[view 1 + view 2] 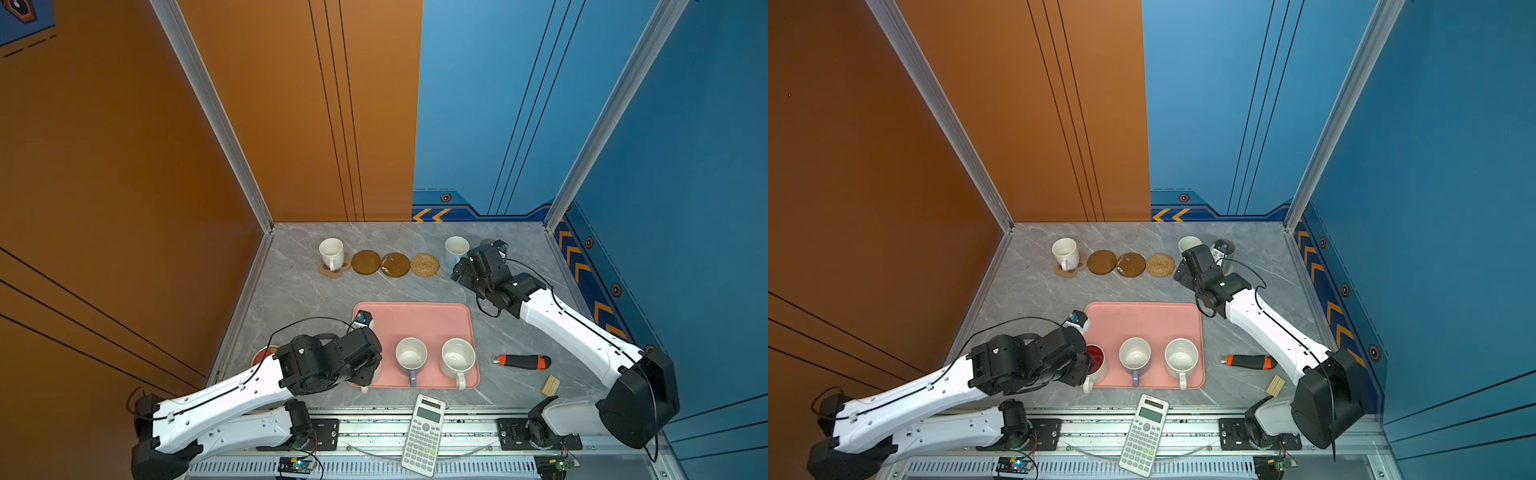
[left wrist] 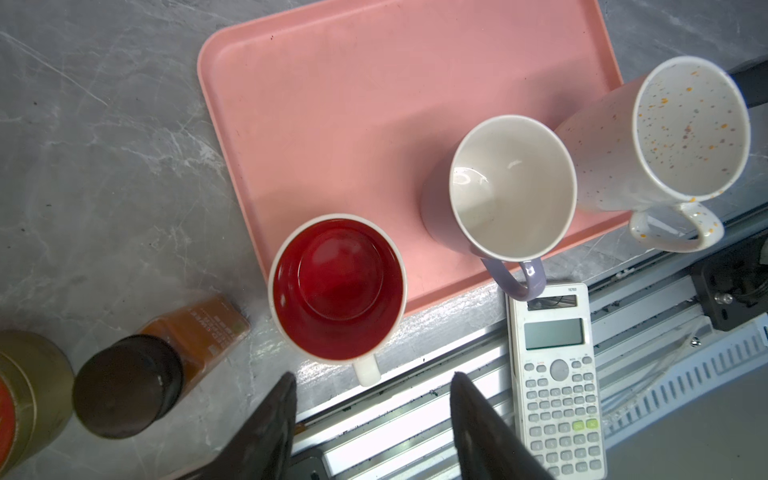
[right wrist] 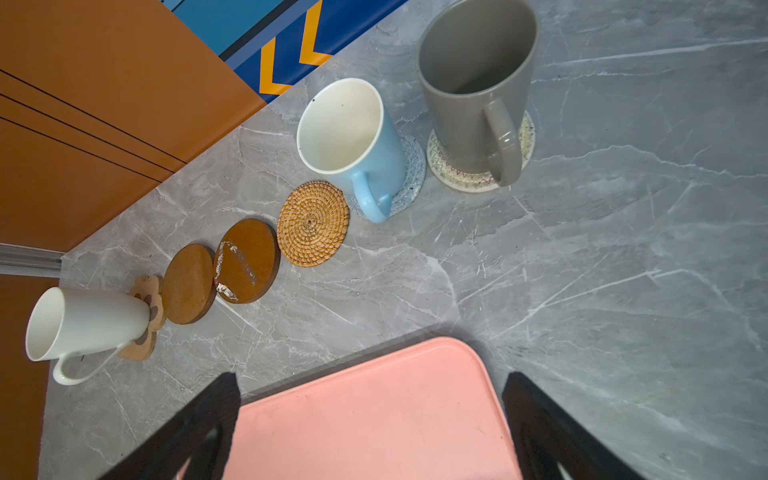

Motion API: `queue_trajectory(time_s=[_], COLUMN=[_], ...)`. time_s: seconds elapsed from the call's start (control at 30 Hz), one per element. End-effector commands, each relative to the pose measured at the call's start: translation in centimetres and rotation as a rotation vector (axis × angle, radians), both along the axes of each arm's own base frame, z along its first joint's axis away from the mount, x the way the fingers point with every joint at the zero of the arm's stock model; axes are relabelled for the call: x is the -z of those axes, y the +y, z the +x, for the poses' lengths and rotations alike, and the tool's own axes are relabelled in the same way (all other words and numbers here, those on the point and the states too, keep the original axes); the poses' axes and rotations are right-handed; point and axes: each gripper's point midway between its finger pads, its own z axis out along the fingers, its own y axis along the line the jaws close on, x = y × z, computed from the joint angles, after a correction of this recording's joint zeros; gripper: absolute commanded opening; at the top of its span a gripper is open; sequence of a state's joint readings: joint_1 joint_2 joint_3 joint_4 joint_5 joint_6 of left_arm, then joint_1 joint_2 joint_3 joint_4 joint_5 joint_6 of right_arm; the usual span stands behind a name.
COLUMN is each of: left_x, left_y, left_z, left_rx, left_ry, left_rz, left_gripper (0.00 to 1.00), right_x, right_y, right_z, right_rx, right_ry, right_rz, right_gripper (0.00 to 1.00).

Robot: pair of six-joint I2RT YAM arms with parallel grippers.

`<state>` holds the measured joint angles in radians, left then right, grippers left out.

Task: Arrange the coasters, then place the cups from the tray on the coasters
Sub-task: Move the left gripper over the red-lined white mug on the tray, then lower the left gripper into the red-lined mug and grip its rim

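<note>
1. In a top view I'm seeing the tray mid-table. The lavender mug and speckled mug are standing upright along its near edge, handles pointing at the robot base. The left arm is covering the near-left corner. The calculator, utility knife and wooden block are lying off the tray.
2. In a top view I'm spotting the red-inside mug upright on that corner, half under the left wrist. The right arm is blocking most of the grey mug.
3. Left wrist: the left gripper is showing its fingers moderately apart, gripping nothing. The red-inside mug's handle is pointing into the gap, touching neither finger. The brown jar and red tin are crowding just beside it, off the tray.
4. Right wrist: the right gripper is spread wide and empty, hanging over a tray corner.
   - The white mug is sitting on the paw coaster.
   - The plain brown disc, scuffed brown disc and rattan coaster are lying bare.
   - The light blue mug is sitting on the knitted coaster.
   - The grey mug is sitting on the whitish coaster.
</note>
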<state>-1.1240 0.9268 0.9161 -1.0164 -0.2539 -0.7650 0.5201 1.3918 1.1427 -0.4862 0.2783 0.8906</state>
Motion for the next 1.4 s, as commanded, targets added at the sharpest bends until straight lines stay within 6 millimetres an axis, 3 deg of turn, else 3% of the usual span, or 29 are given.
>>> queue_trajectory(time_s=[0.0, 0.77, 1.0, 1.37], left_x=[1.2, 6.1, 7.4, 9.0], left_y=[0.6, 1.8, 0.5, 0.5], left_z=[-1.3, -3.3, -3.4, -3.0], left_rx=[-0.028, -0.12, -0.104, -0.13], left_ry=[0.051, 0.141, 0.158, 0.143], left_rz=[0.01, 0.11, 0.075, 0.071], left_gripper=[0.59, 0.58, 0.58, 0.57], right_x=[0.8, 1.9, 2.2, 2.3], right_y=[0.1, 1.1, 1.2, 1.2], right_z=[0.2, 0.7, 0.8, 0.8], right_rx=[0.001, -0.017, -0.021, -0.019], right_ry=[0.016, 0.041, 0.048, 0.052], right_rz=[0.014, 0.036, 0.035, 0.034], right_gripper=[0.97, 0.95, 0.95, 0.95])
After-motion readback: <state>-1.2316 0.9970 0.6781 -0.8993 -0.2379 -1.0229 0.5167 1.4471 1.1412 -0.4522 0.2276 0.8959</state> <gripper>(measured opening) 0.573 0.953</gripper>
